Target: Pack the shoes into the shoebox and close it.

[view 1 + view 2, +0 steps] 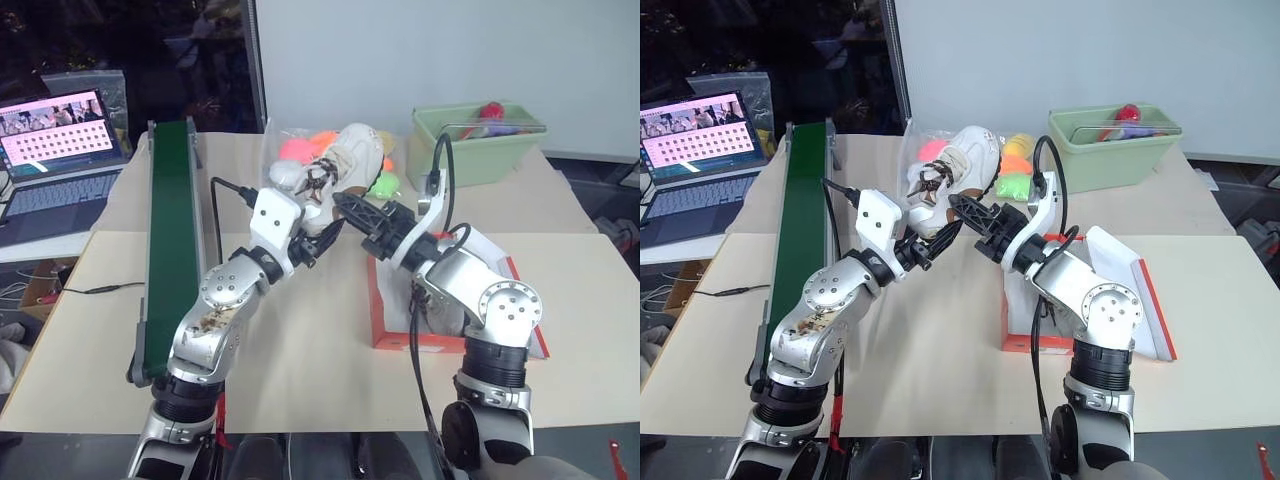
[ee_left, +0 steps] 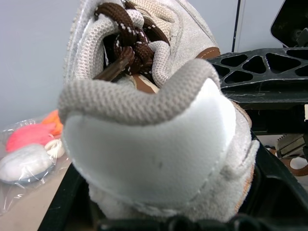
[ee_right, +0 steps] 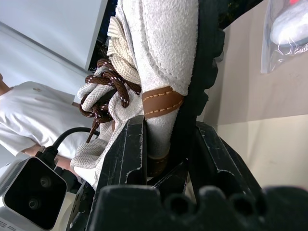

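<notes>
One white shoe (image 1: 345,155) with dark brown laces hangs in the air over the middle of the table, between both arms. My left gripper (image 1: 315,205) is shut on its heel; the heel (image 2: 144,139) sits between that gripper's fingers in the left wrist view. My right gripper (image 3: 166,144) is shut on the shoe's side wall, by a brown leather tab (image 3: 162,102). The orange-red shoebox (image 1: 1015,338) stands on the table below my right arm. Its lid (image 1: 1137,292) stands open on the right, and the arm hides much of its white inside.
A long green conveyor belt (image 1: 170,230) runs along the left side, with an open laptop (image 1: 60,150) beyond it. At the back are a clear bag of neon soft toys (image 1: 1015,165) and a pale green bin (image 1: 480,145). A person in a white shirt (image 3: 29,115) stands behind.
</notes>
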